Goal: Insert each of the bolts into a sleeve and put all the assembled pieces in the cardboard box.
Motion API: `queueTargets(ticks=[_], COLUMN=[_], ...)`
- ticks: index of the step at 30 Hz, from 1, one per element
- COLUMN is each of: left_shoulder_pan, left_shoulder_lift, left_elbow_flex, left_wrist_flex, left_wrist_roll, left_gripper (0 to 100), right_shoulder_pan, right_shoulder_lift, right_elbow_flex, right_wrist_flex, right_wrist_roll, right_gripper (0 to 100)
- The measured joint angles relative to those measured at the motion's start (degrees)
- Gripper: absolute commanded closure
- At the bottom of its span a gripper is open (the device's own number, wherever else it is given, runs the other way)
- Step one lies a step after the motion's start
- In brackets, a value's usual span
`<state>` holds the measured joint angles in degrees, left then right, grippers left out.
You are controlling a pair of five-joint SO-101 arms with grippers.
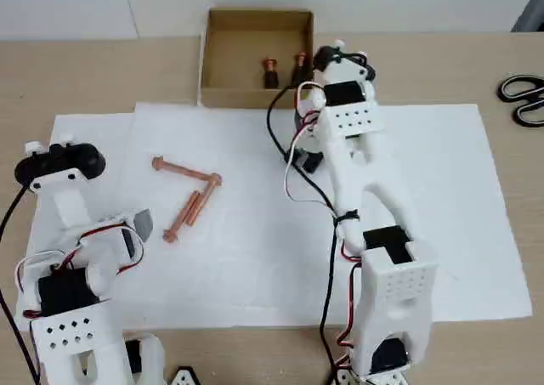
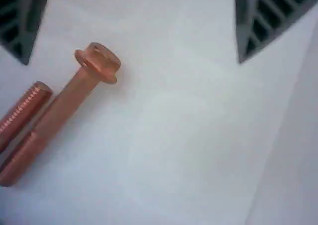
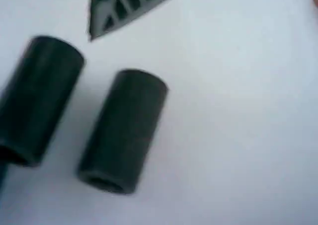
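Note:
Three copper bolts lie loose on the white sheet: one flat (image 1: pixel 183 170) and two side by side (image 1: pixel 189 211). My left gripper (image 2: pixel 133 61) hangs open beside that pair, with only bare sheet between its fingers. My right gripper (image 1: pixel 308 151) is near the front of the cardboard box (image 1: pixel 204 62), open over two black sleeves (image 3: pixel 121 130) (image 3: pixel 39 98) that lie on the sheet. One of its fingers (image 3: pixel 126 6) shows beyond them. Two assembled pieces (image 1: pixel 270 72) (image 1: pixel 299 65) stand in the box.
The white sheet (image 1: pixel 255 257) covers most of the table. Scissors (image 1: pixel 523 98) lie at the far right edge on the bare wood. The right arm's body stretches across the sheet's middle right.

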<state>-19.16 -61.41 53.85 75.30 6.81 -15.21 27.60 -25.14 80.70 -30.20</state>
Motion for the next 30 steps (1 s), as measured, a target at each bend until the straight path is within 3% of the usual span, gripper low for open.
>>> queueTargets(ticks=[15, 22, 30], left_shoulder_pan=[0.0, 0.0, 0.0], left_shoulder_lift=[0.0, 0.0, 0.0], left_elbow_flex=[0.0, 0.0, 0.0], left_wrist_flex=[0.0, 0.0, 0.0], left_wrist_roll=[0.0, 0.0, 0.0], left_gripper=[75, 75, 75], right_shoulder_pan=[0.1, 0.6, 0.3], right_shoulder_lift=[9.1, 9.5, 8.7], right_elbow_flex=[0.0, -0.4, -0.6], right_wrist_flex=[-6.2, -5.5, -0.1], right_wrist_roll=[-2.1, -2.3, -1.3], right_gripper=[80.4, 99.8, 99.5])
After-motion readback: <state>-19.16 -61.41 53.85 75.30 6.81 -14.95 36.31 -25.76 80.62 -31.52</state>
